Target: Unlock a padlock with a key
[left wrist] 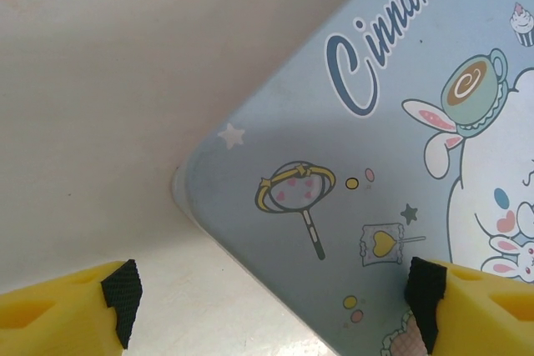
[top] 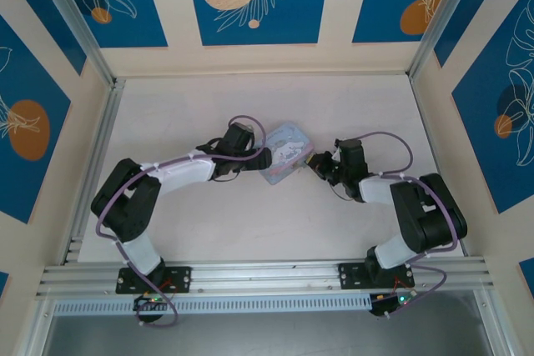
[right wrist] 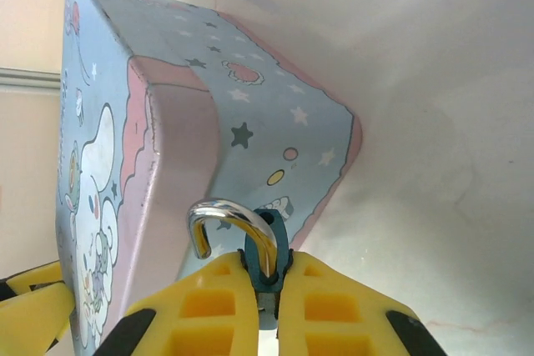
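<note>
My right pincer (right wrist: 267,279) is clamped tight on the padlock (right wrist: 267,243), its small bluish body pinched between my yellow fingers. The silvery shackle (right wrist: 229,213) arches up out of it; one leg runs down into the body and the other ends free in the air. Just beyond it stands the end wall of the pale blue cartoon tin (right wrist: 250,114); I cannot tell whether the lock touches it. My left pincer (left wrist: 274,296) is spread wide, its black pads (left wrist: 123,288) well apart, hanging over a corner of the tin's lid. The tin lies on the pale desk (left wrist: 100,81) between my two arms.
</note>
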Tool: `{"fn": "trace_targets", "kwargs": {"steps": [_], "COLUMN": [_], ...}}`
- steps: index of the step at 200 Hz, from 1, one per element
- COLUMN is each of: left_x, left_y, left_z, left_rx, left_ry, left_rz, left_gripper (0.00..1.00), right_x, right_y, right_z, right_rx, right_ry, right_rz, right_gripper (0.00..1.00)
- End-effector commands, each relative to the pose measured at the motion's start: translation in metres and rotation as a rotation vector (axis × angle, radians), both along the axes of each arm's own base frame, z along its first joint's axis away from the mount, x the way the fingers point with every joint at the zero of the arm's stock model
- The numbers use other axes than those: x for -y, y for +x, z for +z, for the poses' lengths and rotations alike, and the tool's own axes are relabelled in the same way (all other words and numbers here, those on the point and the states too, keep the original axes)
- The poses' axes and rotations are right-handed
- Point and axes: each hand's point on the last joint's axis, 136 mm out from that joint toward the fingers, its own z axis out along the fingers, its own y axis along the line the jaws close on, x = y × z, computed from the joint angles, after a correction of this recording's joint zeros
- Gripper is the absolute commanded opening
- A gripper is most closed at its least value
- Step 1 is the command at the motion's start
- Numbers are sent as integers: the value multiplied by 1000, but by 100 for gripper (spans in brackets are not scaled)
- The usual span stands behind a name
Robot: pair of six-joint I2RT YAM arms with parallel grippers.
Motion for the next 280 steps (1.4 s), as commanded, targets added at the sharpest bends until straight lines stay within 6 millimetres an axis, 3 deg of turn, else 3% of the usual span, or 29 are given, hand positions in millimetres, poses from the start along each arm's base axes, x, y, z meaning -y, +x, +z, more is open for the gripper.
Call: {"fn": "trace_targets", "kwargs": {"steps": [1,71,82,104,144,168,176,195,214,247,266,280], "left_x": [-22,-6,-5,-6,-22,-45,-54,-83,-117,-175,-204,-222], "left_y": [-28,1,3,6,4,0,-2,-4,-6,-5,-4,-1], "left_z": [-49,-7,1,18,56,81,90,110,131,153,152,147], "left_rx": [-159,-86,-74,-50,19,78,99,166,264,477,585,639], "left_ry": [163,139,128,109,83,92,103,162,236,369,442,514], "left_rz": [-11,-32,-31,-29,-1,28,38,92,169,313,374,395], "left_gripper": [85,88,88,89,91,93,93,96,100,100,100,100], "right_x": [-2,11,18,29,44,51,56,71,99,148,155,164], "right_y": [-21,-78,-84,-93,-98,-95,-92,-82,-66,-20,4,17], "right_z": [-2,-20,-22,-23,2,30,44,75,102,144,154,148], "right_rx": [-17,-109,-127,-158,-121,-57,-24,35,72,224,332,337], "right_ry": [7,-31,-57,-94,-114,-120,-135,-214,-352,-611,-757,-871], "right_rz": [63,42,21,-20,-86,-109,-119,-153,-235,-423,-397,-379], "right_gripper": [0,3,11,44,77,89,100,100,100,100,100,100]}}
